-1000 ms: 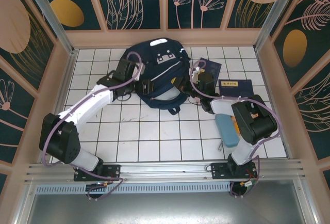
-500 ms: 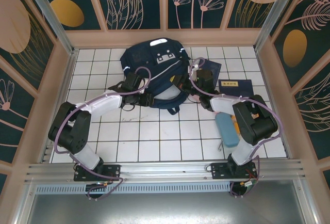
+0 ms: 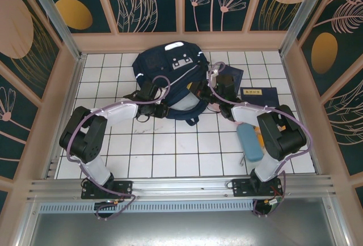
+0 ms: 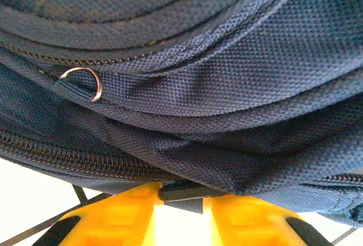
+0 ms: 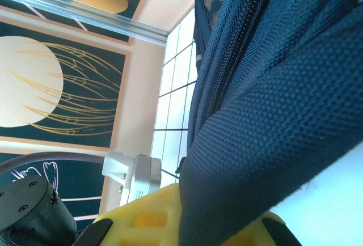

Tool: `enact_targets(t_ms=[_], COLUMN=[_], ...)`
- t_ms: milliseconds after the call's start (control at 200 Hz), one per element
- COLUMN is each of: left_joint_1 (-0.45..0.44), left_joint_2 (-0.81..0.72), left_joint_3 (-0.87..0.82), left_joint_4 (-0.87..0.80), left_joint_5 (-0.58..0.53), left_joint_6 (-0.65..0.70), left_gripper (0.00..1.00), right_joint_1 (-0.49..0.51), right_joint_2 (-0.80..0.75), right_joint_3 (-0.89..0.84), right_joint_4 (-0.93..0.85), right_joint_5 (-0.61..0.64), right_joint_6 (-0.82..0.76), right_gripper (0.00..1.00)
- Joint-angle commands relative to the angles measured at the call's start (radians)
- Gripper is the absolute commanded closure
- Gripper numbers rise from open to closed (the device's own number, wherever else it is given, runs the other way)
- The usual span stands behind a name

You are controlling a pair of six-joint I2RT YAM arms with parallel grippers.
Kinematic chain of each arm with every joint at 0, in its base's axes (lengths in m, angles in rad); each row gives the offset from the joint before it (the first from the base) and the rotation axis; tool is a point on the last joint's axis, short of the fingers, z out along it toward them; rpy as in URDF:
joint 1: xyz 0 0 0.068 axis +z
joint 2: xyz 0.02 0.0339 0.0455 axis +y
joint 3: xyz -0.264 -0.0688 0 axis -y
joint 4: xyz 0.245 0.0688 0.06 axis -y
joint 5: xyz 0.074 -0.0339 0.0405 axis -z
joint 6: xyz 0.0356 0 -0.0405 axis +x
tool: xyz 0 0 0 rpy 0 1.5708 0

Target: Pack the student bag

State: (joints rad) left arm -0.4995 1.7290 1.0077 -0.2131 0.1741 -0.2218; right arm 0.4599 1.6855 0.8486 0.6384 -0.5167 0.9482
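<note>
Yellow print on booklet (image 3: 260, 96), illegible.

**tile_watcher:** Overhead cam looks fine to me, bright and even. The white table (image 3: 164, 144) has faint smudges just off the near side of the student bag (image 3: 170, 70). The pale stripe on top of the bag is slightly blown out.

**wristcam_guy:** Left wrist view is sharp on the bag's weave, and the metal ring (image 4: 85, 81) on the bag catches a glint. The left gripper (image 4: 180, 203) below the bag goes soft, and the tile there clips to white. In the right wrist view, everything right of the bag is a washed-out pale glare.
</note>
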Motion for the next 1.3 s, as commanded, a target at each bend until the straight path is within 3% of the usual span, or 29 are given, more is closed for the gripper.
enact_targets(t_ms=[0,295,611,746,801,911,966,1111,1296], left_joint_1=[-0.002,-0.002,-0.002,-0.002,-0.002,-0.002,-0.002,-0.003,-0.007], left_joint_2=[-0.005,-0.088,-0.164,-0.200,-0.206,-0.207,-0.202,-0.159,-0.122], left_joint_3=[0.011,-0.029,-0.075,-0.090,-0.090,-0.114,-0.128,-0.126,-0.114], left_joint_4=[0.021,0.036,0.022,0.032,0.038,0.094,0.121,0.132,0.188], left_joint_5=[-0.023,-0.083,-0.177,-0.143,-0.063,0.125,0.138,0.173,0.143], left_joint_6=[0.006,-0.010,-0.056,-0.057,-0.059,-0.071,-0.073,-0.071,-0.050], left_gripper=[0.81,1.00,1.00,1.00,1.00,0.65,0.57,0.52,0.57], right_joint_1=[0.006,0.006,-0.001,-0.011,-0.015,-0.017,-0.017,-0.016,-0.017], right_joint_2=[-0.068,-0.078,-0.090,-0.084,-0.081,-0.075,-0.074,-0.073,-0.073], right_joint_3=[0.051,0.052,0.076,0.083,0.085,0.106,0.109,0.115,0.117], right_joint_4=[0.076,0.024,-0.093,-0.106,-0.103,-0.116,-0.116,-0.123,-0.117], right_joint_5=[-0.005,0.042,0.127,0.129,0.120,0.091,0.079,0.071,0.058], right_joint_6=[-0.023,-0.048,-0.072,-0.075,-0.076,-0.085,-0.085,-0.085,-0.080], right_gripper=[0.93,0.94,0.95,0.95,0.95,0.95,0.95,0.95,0.95])
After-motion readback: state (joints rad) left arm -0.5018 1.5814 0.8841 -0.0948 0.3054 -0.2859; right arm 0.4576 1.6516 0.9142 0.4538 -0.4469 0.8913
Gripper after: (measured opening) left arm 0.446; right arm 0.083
